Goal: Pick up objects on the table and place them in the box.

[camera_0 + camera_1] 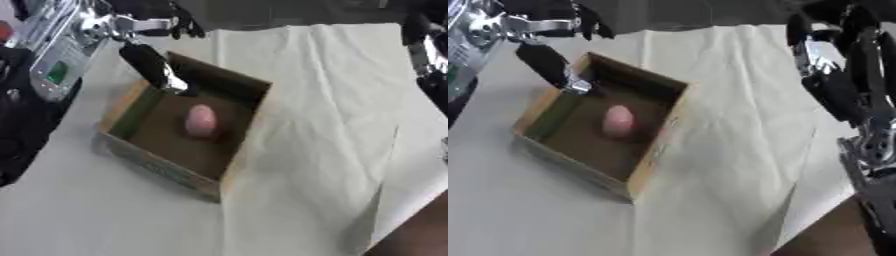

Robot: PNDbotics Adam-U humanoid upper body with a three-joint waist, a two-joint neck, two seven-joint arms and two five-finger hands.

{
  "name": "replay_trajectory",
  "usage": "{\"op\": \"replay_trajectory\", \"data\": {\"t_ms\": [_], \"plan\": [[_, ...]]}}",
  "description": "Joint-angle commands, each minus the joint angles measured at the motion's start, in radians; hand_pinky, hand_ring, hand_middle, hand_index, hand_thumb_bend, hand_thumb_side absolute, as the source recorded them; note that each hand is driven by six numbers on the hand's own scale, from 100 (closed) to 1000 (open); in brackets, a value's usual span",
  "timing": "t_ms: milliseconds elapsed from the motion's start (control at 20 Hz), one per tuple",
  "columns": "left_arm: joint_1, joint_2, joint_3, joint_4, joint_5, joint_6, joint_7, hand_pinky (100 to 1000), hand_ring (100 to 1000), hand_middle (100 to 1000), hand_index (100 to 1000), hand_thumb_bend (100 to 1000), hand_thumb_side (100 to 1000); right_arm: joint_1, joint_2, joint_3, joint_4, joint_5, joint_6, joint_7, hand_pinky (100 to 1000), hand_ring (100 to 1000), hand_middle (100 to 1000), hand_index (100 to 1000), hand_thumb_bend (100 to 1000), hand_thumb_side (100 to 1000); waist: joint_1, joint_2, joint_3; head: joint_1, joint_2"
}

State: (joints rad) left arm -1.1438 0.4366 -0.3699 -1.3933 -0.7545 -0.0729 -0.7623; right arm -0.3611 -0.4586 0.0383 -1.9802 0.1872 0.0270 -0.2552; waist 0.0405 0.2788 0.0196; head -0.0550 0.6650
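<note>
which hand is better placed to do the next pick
Left, probably. The left hand hangs at the box rim, above the pink object already inside. The right arm stands off at the table's right edge.

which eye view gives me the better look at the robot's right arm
The right eye view: the black and silver right arm runs down its whole right side. The left eye view catches only a strip of it at the right edge. The right eye view shows its hand.
</note>
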Motion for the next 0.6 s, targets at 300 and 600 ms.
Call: {"op": "replay_trajectory", "data": {"t_ms": [300,600], "plan": [[0.002,0.062,0.124,-0.175,0.074,0.081,0.099,685,737,768,883,277,558,-0.009,-0.013,-0.011,-0.02,-0.002,-0.003,-0.003,697,814,697,866,335,698,-0.01,-0.016,0.009,-0.008,-0.01],[0.045,0.086,0.245,-0.296,0.089,0.165,0.184,621,648,693,841,103,533,-0.013,-0.012,-0.016,-0.02,0.001,-0.004,-0.008,698,815,699,866,336,699,-0.02,-0.016,0.017,-0.015,-0.013]]}}
